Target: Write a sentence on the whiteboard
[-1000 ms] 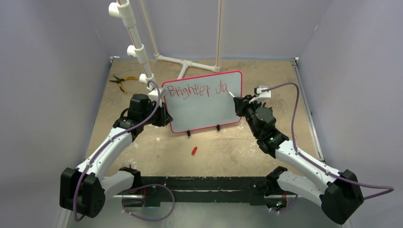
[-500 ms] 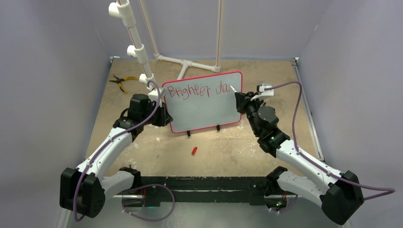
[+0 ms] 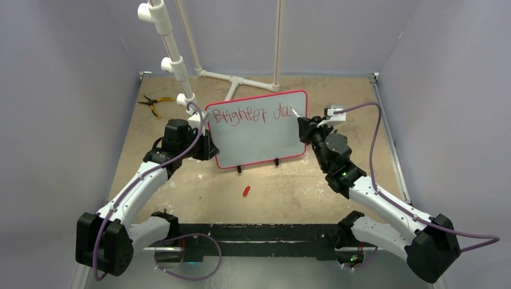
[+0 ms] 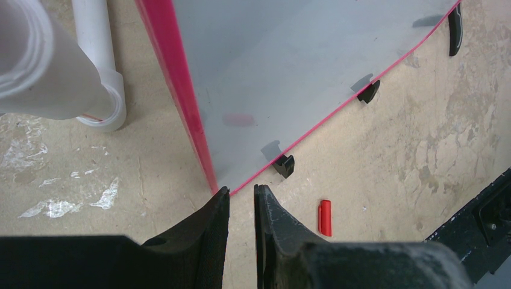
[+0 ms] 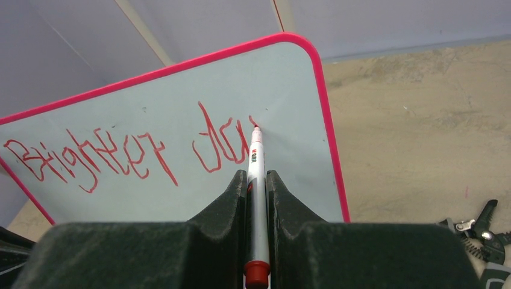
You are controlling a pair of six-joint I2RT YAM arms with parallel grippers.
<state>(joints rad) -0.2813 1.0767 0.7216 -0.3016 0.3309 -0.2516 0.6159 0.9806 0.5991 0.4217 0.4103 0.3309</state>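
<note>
Light's soft and even, kinda cool-toned. Only faint shadows on the whiteboard (image 4: 289,72) near its feet (image 4: 283,165). Wrist shots go blurry up close, like that pipe (image 4: 36,60).

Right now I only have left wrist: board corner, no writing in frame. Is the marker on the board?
Observer: Yes. Right wrist shows the marker tip apparently touching the whiteboard, just right of the last stroke.
Operator: What's written?
Observer: The sentence is one red row: "Brighter", then what looks like "da".
Operator: Grip ok?
Observer: The right gripper has its jaws shut on the marker barrel, which points straight out between them.
</note>
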